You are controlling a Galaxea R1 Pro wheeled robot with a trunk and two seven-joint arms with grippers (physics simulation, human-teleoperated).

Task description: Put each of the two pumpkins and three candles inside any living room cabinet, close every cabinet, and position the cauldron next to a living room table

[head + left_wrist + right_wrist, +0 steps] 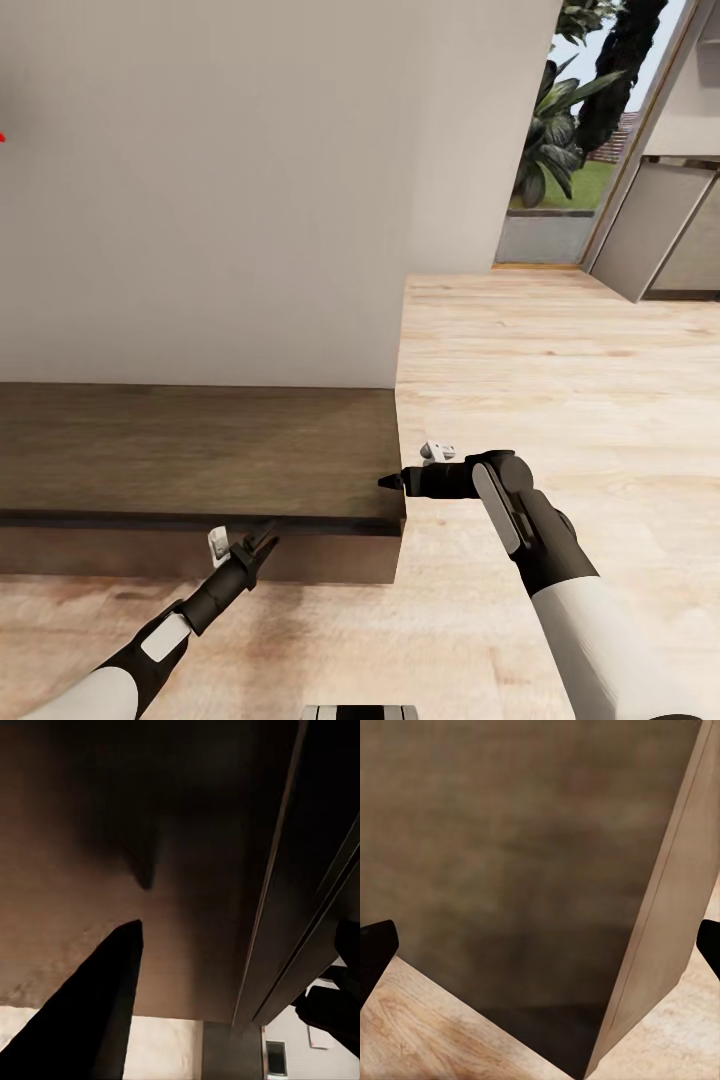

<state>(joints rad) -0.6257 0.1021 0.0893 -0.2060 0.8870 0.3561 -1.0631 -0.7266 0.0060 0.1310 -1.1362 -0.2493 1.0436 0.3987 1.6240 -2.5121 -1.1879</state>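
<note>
The cabinet (200, 450) is a long, low, dark brown unit against the white wall, and its flat top is bare. My left gripper (265, 543) is open at the upper edge of the cabinet's front, its dark fingers (97, 1020) spread before the brown panel (187, 832). My right gripper (388, 482) points at the cabinet's right end corner. It is open too, with one fingertip (375, 949) at each side of the brown end panel (525, 855). Neither gripper holds anything. The pumpkins, candles, cauldron and table are out of view.
A white wall (250, 180) rises behind the cabinet. Light wooden floor (560, 380) stretches to the right, toward a glass opening with plants (560, 150) and a grey unit (670, 230) at the far right.
</note>
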